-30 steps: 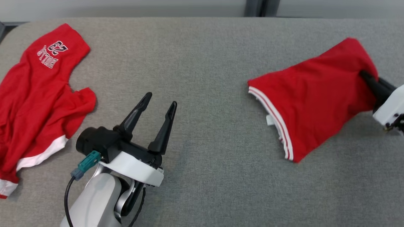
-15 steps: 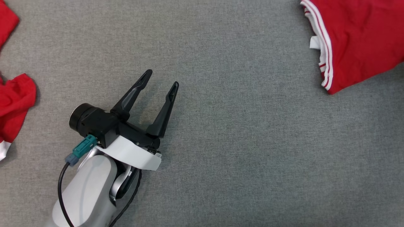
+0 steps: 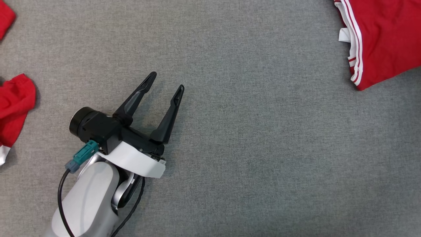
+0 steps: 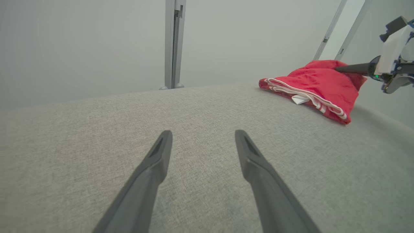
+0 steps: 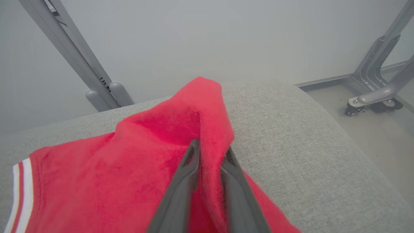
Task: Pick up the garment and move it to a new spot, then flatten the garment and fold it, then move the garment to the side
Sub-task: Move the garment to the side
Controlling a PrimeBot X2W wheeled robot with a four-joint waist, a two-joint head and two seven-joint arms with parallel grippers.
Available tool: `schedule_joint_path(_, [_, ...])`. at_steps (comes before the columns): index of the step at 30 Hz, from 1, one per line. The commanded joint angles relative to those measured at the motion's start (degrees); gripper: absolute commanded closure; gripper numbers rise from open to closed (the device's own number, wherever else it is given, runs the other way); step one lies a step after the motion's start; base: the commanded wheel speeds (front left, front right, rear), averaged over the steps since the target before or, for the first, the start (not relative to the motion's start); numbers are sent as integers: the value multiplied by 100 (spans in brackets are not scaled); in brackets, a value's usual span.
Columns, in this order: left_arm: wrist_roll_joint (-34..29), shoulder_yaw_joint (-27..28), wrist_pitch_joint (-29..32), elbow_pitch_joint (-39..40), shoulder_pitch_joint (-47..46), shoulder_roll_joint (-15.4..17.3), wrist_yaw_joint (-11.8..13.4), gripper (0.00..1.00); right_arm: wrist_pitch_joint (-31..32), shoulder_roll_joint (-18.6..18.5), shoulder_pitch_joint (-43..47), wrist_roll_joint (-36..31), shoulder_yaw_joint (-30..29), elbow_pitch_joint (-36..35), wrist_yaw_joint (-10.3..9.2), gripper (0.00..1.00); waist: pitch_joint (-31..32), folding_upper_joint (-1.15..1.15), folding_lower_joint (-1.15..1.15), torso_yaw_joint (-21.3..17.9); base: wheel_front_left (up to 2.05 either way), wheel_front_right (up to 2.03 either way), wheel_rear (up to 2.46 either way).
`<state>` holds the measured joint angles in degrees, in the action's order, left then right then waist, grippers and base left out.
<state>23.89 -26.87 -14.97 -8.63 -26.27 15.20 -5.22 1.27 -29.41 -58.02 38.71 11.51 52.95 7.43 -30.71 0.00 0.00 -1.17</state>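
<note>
- Two red garments lie on the grey counter (image 3: 246,148): the folded garment (image 3: 388,39) far to the right, a crumpled garment (image 3: 16,105) to the left.
- A raised fold of the folded garment is pinched between the right fingers (image 5: 181,187). The left fingers (image 3: 135,98) are spread wide and empty, over bare counter.
- If the cloth is dragged by this one pinch, the folds are likely to be pulled open. It could also be slid off the nearby counter corner.
- No container is made out.
</note>
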Motion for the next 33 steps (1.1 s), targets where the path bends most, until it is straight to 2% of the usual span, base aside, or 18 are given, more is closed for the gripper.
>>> schedule_joint_path(1, [25,11,-14,-27,0,1,16,0,-136,-21,-106,-83,-11,118,12,0,35,0,0,23,0,0,0])
schedule_joint_path(9, [85,17,-15,-133,129,-45,64,0,-399,13,-154,-402,200,501,8,0,311,0,0,13,0,0,0])
schedule_joint_path(16, [138,120,-17,-215,366,-86,127,0,-678,94,104,-695,517,644,7,0,958,0,0,-66,0,0,0])
schedule_joint_path(25, [250,430,-18,-323,893,-57,245,0,-1109,172,810,-811,1203,-10,7,0,1955,0,0,-117,0,0,0])
schedule_joint_path(33, [322,676,-18,-325,1491,-31,444,0,-1448,69,1837,-526,1329,-973,7,0,2746,0,0,76,0,0,0])
